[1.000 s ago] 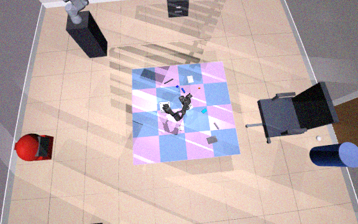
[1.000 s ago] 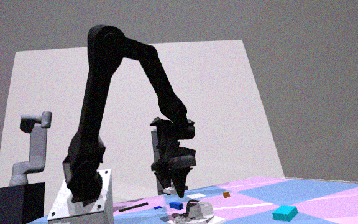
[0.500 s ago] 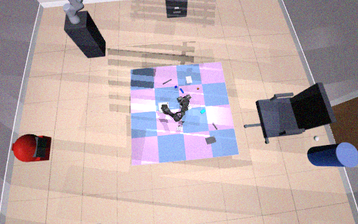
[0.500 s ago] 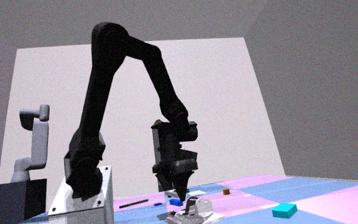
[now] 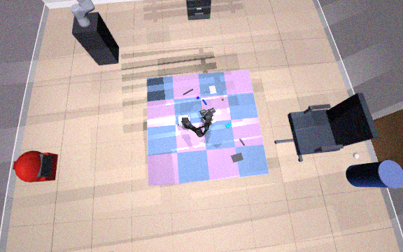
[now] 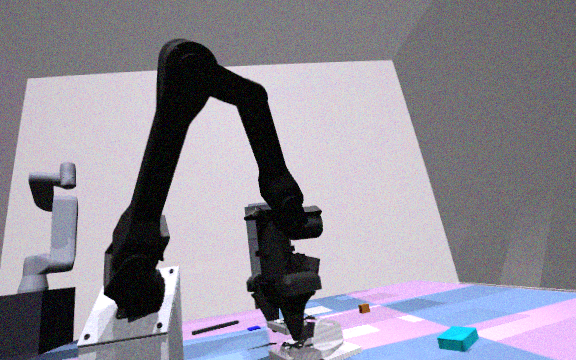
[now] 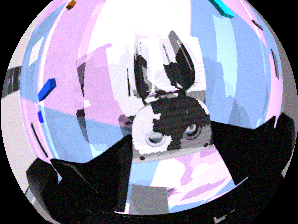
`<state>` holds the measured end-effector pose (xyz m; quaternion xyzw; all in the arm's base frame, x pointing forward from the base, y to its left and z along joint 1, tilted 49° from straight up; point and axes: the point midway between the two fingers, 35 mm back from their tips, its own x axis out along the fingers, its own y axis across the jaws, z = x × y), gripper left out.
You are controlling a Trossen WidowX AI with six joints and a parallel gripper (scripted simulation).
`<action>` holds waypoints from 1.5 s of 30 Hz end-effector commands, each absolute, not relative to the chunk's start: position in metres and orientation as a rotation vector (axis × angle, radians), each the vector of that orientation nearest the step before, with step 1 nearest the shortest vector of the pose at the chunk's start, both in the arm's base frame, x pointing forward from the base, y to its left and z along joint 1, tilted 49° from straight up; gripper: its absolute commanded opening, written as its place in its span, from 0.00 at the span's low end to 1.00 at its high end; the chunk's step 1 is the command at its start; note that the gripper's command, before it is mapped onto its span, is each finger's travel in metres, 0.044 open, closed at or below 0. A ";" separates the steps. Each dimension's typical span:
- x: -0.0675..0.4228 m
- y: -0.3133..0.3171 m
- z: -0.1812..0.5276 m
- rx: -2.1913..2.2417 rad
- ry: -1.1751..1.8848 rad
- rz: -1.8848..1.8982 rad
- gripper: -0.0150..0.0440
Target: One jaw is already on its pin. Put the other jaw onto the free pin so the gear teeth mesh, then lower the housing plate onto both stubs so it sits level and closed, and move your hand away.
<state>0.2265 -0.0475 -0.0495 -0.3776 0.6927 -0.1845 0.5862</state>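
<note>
My gripper [image 6: 285, 330] [image 7: 170, 132] is shut on the housing plate [image 7: 145, 131] [image 6: 280, 327], a pale plate with two round holes, partly in dark shadow in the wrist view. The plate is held low, close to the white base [image 7: 200, 75] [image 6: 350, 348]. Two curved jaws stand side by side on that base: the left jaw [image 7: 141, 75] and the right jaw [image 7: 182, 67]. Their lower ends lie close together just beyond the plate's edge. The plate and shadows hide the pins and stubs, so I cannot tell whether the teeth mesh or whether the plate touches the stubs.
A cyan block [image 5: 228, 125] [image 6: 458, 338] lies to one side of the base. A blue bar [image 5: 204, 102] [image 7: 47, 90], a small blue block [image 5: 198, 98] [image 6: 254, 328] and an orange block [image 5: 222, 99] [image 6: 364, 308] lie on the other. A grey rectangle [image 5: 237, 157] and dark bars lie farther off.
</note>
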 end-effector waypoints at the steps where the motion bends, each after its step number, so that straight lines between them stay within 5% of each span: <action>1: 0.225 -0.053 -0.054 -0.891 1.616 -0.428 0.85; 45: 0.223 -0.068 -0.065 -0.893 1.616 -0.433 0.85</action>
